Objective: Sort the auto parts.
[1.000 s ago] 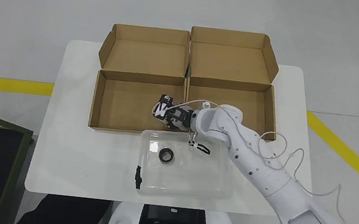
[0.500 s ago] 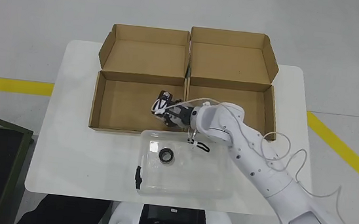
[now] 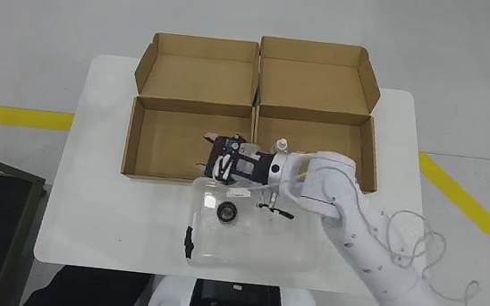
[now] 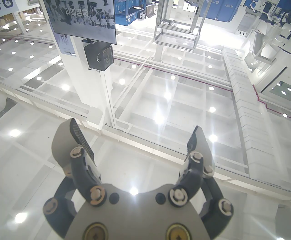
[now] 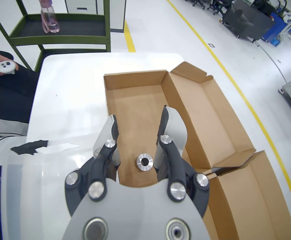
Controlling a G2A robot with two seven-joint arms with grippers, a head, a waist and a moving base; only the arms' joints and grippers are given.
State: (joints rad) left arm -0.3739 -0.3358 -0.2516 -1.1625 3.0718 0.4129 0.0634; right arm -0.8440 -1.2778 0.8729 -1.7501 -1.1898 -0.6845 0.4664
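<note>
My right gripper [image 5: 139, 123] stands open over the near right part of the left cardboard box [image 5: 136, 100], with nothing between its fingers. A silver metal bushing [image 5: 144, 161] lies on the box floor just below it. In the top view the right gripper [image 3: 217, 157] sits at the box's front wall, above the clear plastic tray [image 3: 307, 249]. The tray holds a black ring [image 3: 227, 211] and a small black piece [image 3: 277, 209]. My left gripper [image 4: 136, 141] is open, points up at the ceiling and holds nothing.
The right cardboard box [image 3: 318, 138] stands beside the left cardboard box [image 3: 165, 145], both with lids folded back. The white table [image 3: 96, 200] has bare room left of the tray. A green rack [image 5: 63, 25] stands off the table's left side.
The right gripper has drawn back from over the left box's floor toward its front wall and the tray, and the arm has swung nearer.
</note>
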